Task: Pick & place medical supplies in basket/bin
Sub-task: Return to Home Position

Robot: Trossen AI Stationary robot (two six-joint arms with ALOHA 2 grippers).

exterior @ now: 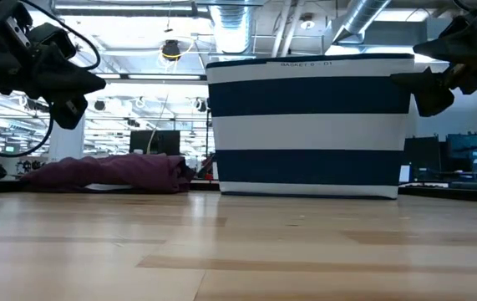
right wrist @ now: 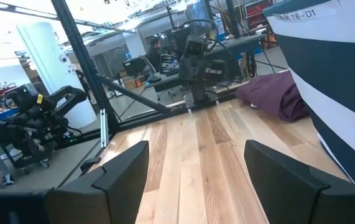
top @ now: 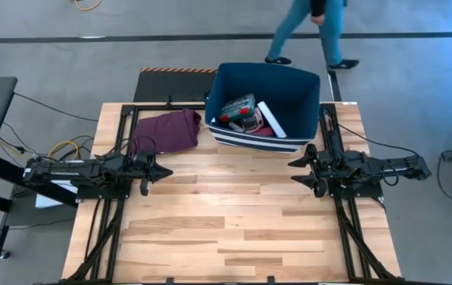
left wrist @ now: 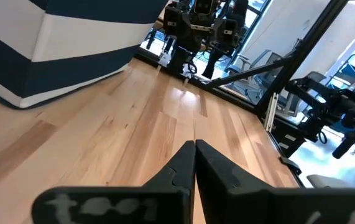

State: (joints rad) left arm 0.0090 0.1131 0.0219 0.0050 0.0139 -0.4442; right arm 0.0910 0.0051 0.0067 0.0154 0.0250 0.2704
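Note:
The navy bin with white stripes stands at the table's far edge, right of middle. Inside it lie a teal box, a white packet and some reddish items. My left gripper hovers shut above the table's left side, empty; its fingertips meet in the left wrist view. My right gripper hovers open above the right side, near the bin's near right corner, also empty. The bin's striped wall fills the middle of the low view.
A maroon cloth lies on the far left of the table, beside the bin. Bare wood stretches between the arms and toward the near edge. A person walks on the floor beyond the table.

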